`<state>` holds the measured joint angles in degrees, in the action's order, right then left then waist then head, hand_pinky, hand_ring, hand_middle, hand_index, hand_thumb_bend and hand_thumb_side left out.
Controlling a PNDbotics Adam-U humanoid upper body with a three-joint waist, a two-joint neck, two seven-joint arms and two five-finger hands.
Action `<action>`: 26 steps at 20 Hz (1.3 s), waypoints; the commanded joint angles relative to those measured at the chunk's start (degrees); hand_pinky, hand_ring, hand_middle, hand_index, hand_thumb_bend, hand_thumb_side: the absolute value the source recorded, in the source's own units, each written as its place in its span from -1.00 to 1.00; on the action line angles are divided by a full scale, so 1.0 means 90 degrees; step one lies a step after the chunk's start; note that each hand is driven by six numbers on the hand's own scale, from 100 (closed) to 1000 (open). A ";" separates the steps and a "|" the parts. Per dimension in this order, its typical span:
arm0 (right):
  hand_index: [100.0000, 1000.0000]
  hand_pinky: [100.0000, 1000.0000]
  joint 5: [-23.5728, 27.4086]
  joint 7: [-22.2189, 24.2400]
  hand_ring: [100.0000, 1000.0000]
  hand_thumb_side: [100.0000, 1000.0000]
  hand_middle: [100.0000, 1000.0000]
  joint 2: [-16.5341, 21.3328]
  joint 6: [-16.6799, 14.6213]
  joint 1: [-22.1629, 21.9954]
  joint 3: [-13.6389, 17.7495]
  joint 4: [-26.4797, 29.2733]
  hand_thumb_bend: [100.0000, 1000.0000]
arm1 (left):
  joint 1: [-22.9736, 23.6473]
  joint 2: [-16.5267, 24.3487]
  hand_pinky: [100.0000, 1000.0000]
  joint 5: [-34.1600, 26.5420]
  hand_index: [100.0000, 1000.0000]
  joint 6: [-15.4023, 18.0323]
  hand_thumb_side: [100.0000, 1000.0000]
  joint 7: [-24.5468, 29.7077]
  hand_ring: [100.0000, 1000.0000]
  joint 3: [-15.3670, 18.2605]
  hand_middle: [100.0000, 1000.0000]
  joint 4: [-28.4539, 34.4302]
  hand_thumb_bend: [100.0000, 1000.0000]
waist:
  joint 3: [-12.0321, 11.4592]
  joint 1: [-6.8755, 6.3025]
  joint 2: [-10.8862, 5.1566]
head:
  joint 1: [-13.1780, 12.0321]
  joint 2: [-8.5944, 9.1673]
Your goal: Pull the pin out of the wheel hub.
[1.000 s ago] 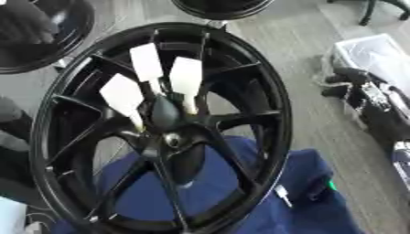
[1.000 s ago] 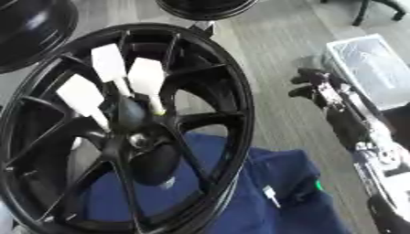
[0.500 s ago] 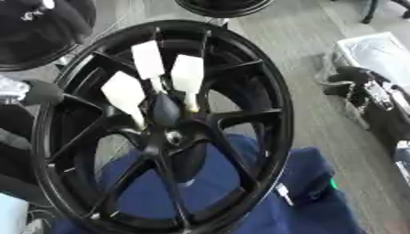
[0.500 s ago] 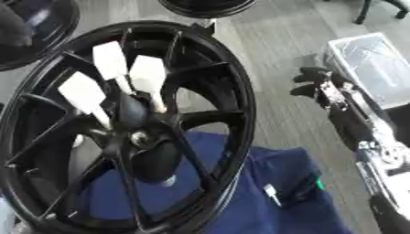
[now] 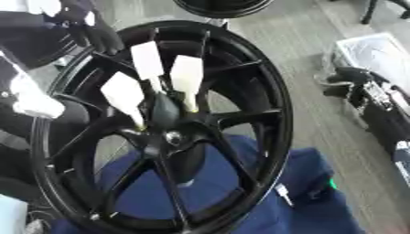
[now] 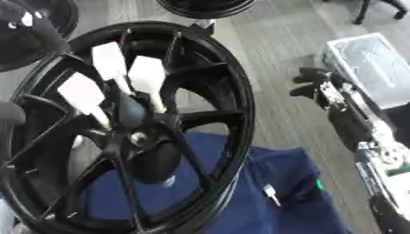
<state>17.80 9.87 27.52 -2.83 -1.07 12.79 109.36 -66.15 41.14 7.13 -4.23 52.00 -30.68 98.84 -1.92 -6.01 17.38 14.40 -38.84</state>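
Observation:
A black spoked wheel (image 5: 276,105) lies tilted on a blue cloth (image 5: 304,183). Its hub (image 5: 172,136) sits at the centre. Three white paddle-shaped pins stick up from the hub side by side: one (image 5: 148,59), one (image 5: 186,75) and one (image 5: 121,93). My left arm comes in from the upper left, and my left hand (image 5: 92,27) is a blurred dark shape over the wheel's upper-left rim, apart from the pins. My right hand (image 6: 312,81) hangs open off the wheel's right side, above the floor, holding nothing.
A white box (image 6: 372,59) stands on the grey floor at the right, behind my right arm. Another black wheel (image 5: 220,7) lies at the top edge and one more (image 6: 32,27) at the upper left. A small white item (image 5: 282,194) lies on the cloth.
My left arm has swung in from the left edge to above the wheel's upper-left rim. The pins and the right hand have kept their places.

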 commanded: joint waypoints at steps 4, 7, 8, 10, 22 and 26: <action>0.59 0.76 -0.0044 0.0022 0.33 0.39 0.38 0.0182 -0.0010 0.0025 0.0011 0.0052 -1.00 | -0.0118 0.0037 0.56 0.0462 0.70 0.0287 -0.60 -0.0004 0.57 -0.0145 0.46 -0.0118 0.06 | 0.0005 0.0038 -0.0160 | 0.0028 0.0114; 0.59 0.76 -0.0045 0.0025 0.33 0.40 0.38 0.0181 -0.0009 0.0025 0.0010 0.0050 -1.00 | -0.0063 0.0042 0.55 0.0623 0.68 0.0374 -0.60 -0.0004 0.55 -0.0169 0.44 -0.0218 0.05 | 0.0001 0.0040 -0.0155 | 0.0034 0.0116; 0.59 0.76 -0.0049 0.0026 0.33 0.40 0.38 0.0179 -0.0009 0.0023 0.0009 0.0049 -1.00 | -0.0049 0.0043 0.55 0.0640 0.67 0.0392 -0.60 -0.0004 0.54 -0.0166 0.44 -0.0251 0.05 | -0.0001 0.0041 -0.0154 | 0.0028 0.0104; 0.59 0.76 -0.0058 0.0028 0.33 0.40 0.38 0.0176 -0.0009 0.0020 0.0008 0.0046 -1.00 | -0.0030 0.0044 0.54 0.0653 0.67 0.0409 -0.58 -0.0004 0.54 -0.0155 0.43 -0.0309 0.06 | -0.0007 0.0043 -0.0153 | 0.0017 0.0091; 0.59 0.76 -0.0071 0.0046 0.33 0.40 0.38 0.0174 -0.0004 0.0031 -0.0009 0.0039 -1.00 | 0.0081 0.0094 0.54 0.0762 0.69 0.0350 -0.60 -0.0004 0.53 -0.0180 0.45 -0.0339 0.10 | -0.0011 0.0043 -0.0147 | 0.0038 0.0141; 0.59 0.76 -0.0073 0.0047 0.33 0.40 0.38 0.0173 -0.0004 0.0032 -0.0009 0.0038 -1.00 | 0.0101 0.0079 0.54 0.0805 0.68 0.0377 -0.58 -0.0004 0.53 -0.0223 0.44 -0.0397 0.10 | -0.0004 0.0042 -0.0145 | 0.0088 0.0176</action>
<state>17.36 10.24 27.52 -2.87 -1.04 12.60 109.04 -64.53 40.73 14.06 -0.88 52.01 -33.09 95.23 -1.96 -6.01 17.37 14.92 -38.09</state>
